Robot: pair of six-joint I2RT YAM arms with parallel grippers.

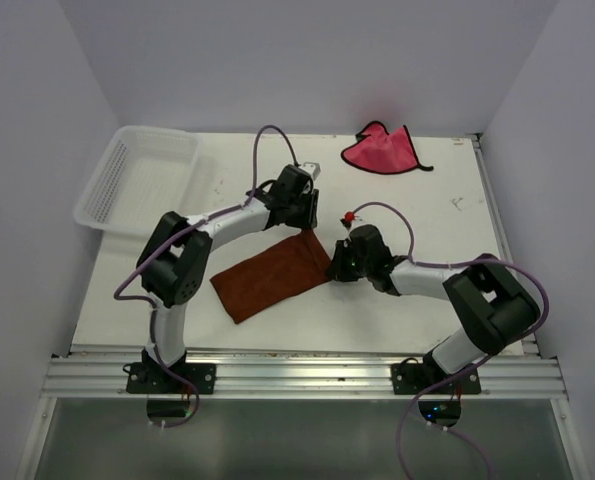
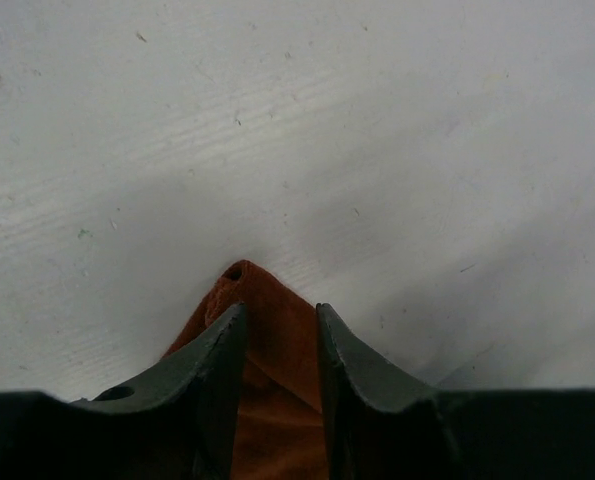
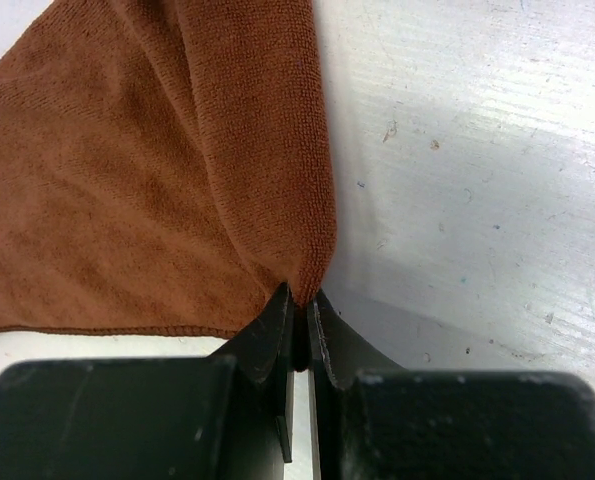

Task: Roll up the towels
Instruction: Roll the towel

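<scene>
- Well, where lay the rust-brown towel (image 1: 272, 275)?
- Flat, mid worktop (image 1: 427, 215). Its right corner was clamped in the right hand (image 3: 299, 300); the left hand (image 2: 280, 312), fingers (image 2: 217, 350) apart, straddled the far corner.
- The pink towel (image 1: 380, 150)?
- Far right, away from both hands.

Brown towel (image 1: 267, 275) flat mid-table; pink towel (image 1: 380, 150) crumpled far back.
</scene>
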